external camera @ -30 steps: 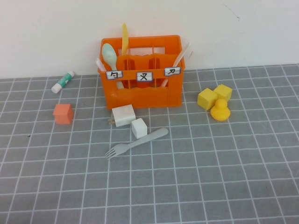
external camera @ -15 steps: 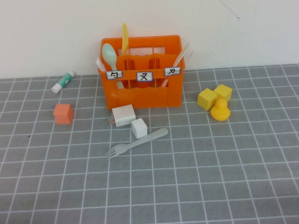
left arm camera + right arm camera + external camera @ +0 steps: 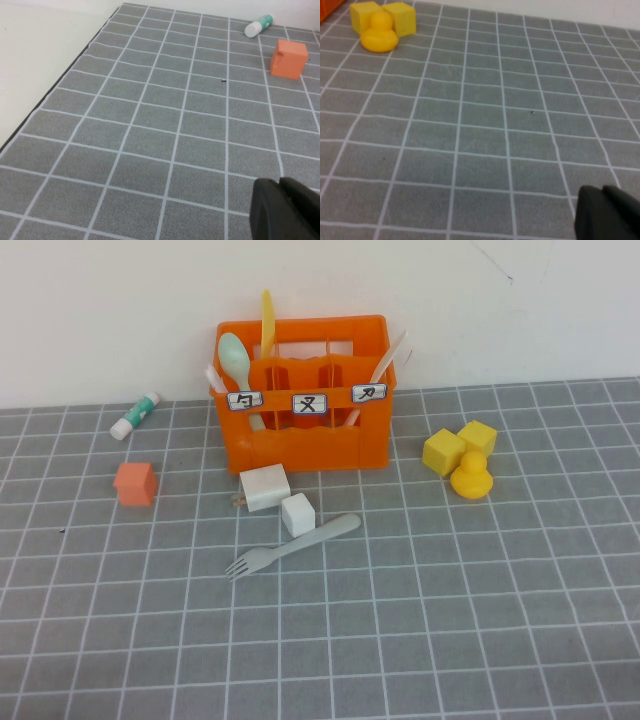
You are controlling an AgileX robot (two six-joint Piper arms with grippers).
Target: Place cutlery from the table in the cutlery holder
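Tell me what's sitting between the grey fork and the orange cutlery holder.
In the high view, two white blocks: a larger one nearer the cutlery holder, a smaller cube by the fork. Left gripper and right gripper hover elsewhere.

On the table (image 3: 500, 620), the fork (image 3: 292, 545) lies before the cutlery holder (image 3: 305, 430), two blocks (image 3: 280, 498) between them, cube (image 3: 135, 484) left, duck (image 3: 470, 478) right.

Orange cutlery holder (image 3: 305, 430), lt grey fork (image 3: 292, 546), grey white-gridded table (image 3: 450, 620).
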